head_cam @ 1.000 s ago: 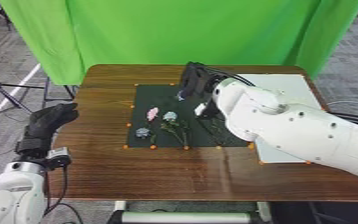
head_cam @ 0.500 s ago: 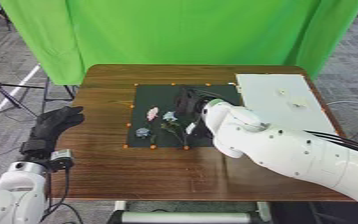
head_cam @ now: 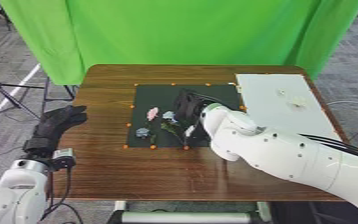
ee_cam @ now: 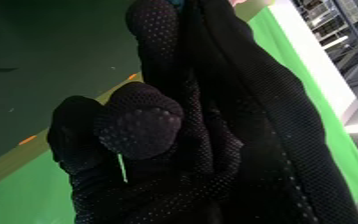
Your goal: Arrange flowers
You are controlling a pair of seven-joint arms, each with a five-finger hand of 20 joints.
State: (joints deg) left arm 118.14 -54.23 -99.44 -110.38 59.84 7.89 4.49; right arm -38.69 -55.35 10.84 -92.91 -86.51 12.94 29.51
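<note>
Head view: the right hand (head_cam: 189,105) is working beside the pale-blue flower (head_cam: 168,115), probably arranging stems; the pink flower (head_cam: 152,113) is lying near the dark mat's (head_cam: 158,92) left edge. The right arm (head_cam: 278,152) is blocking the near-right corner; the left hand (head_cam: 62,118) is resting, fingers loose.

Right wrist view: I'm not telling whether it's gripping anything; next, it's needing clearance from neighbouring blooms.

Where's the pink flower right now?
In the head view, the pink flower lies on the left part of the dark mat, just left of a pale blue flower.
</note>
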